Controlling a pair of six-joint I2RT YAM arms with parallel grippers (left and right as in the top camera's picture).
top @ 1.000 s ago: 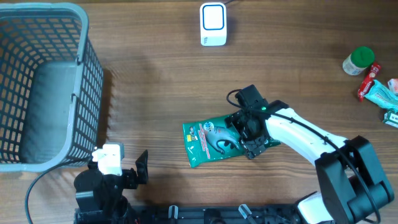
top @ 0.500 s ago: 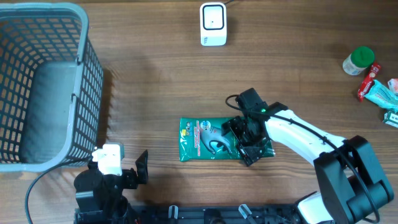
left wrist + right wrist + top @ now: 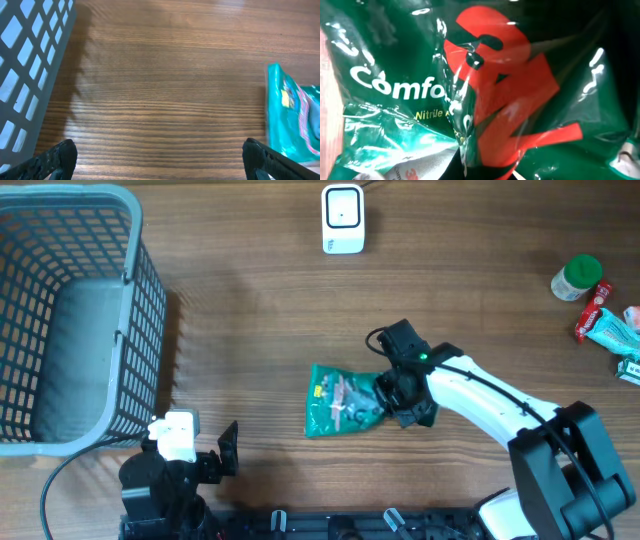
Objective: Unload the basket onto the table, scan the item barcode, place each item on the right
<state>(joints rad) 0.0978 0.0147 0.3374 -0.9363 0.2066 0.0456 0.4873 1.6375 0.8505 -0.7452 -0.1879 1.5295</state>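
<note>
The item is a green plastic packet point(image 3: 340, 402) with red and white print, lying crumpled on the wooden table just right of centre. My right gripper point(image 3: 396, 394) is shut on the packet's right end. In the right wrist view the wrinkled green and red film point(image 3: 495, 90) fills the frame and hides the fingers. No barcode shows on the packet. A white scanner point(image 3: 342, 218) stands at the table's far edge. My left gripper point(image 3: 160, 161) hangs open over bare wood at the front left, with the packet's edge point(image 3: 292, 120) to its right.
A large grey mesh basket point(image 3: 70, 320) occupies the left side, and its wall point(image 3: 25, 75) shows in the left wrist view. At the far right lie a green-capped bottle point(image 3: 577, 277), a red tube point(image 3: 592, 311) and a teal pack point(image 3: 612, 330).
The right gripper has gone from open to shut on the packet's right end. The packet, flat before, is now bunched up. The left arm has not moved.
</note>
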